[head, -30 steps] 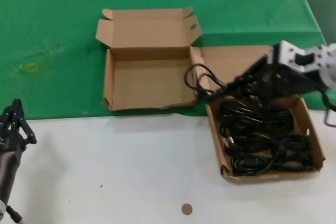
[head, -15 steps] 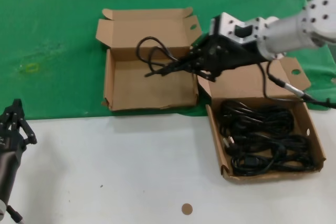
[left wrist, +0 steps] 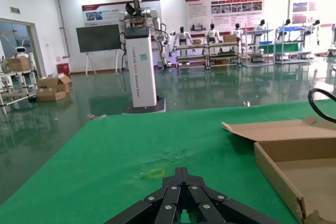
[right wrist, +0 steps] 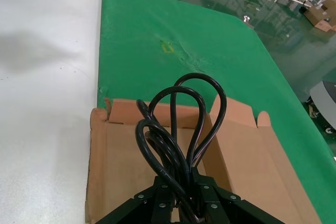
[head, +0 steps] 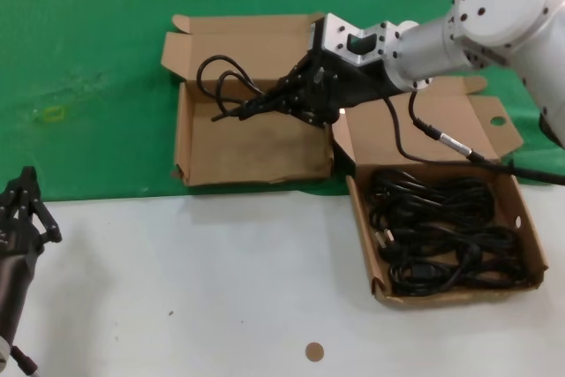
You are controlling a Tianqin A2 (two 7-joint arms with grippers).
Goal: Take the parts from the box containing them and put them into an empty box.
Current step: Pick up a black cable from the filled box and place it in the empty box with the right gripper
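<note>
A green cloth (head: pixel 97 50) covers the far half of the table (head: pixel 194 280), and both cardboard boxes sit where it meets the bare white surface. The robot's right arm reaches across from the right, over the empty box (head: pixel 190 143), which lies open with its lid folded back and nothing on its floor. The right gripper (head: pixel 265 105) hangs above the middle of that box, closed tight on one black cable (head: pixel 221 86), whose loops stick out past the fingertips toward the box's far left corner. In the right wrist view the same cable (right wrist: pixel 176 129) rises in several loops from between the jaws, with the box floor (right wrist: pixel 126 161) directly beneath, so the coil looks held clear of the cardboard, not yet touching it. Holding it by the bunched middle seems meant to keep the loops together so they drop as one bundle inside the walls.

The full box (head: pixel 516 209) sits just beside the empty one, to the right and nearer the robot, its lid also open. A tangle of black cables (head: pixel 441 236) fills it.

The left gripper (head: pixel 22 209) waits low at the near left edge of the table, well away from both boxes; the left wrist view shows its fingers (left wrist: pixel 168 203) drawn together around nothing.
</note>
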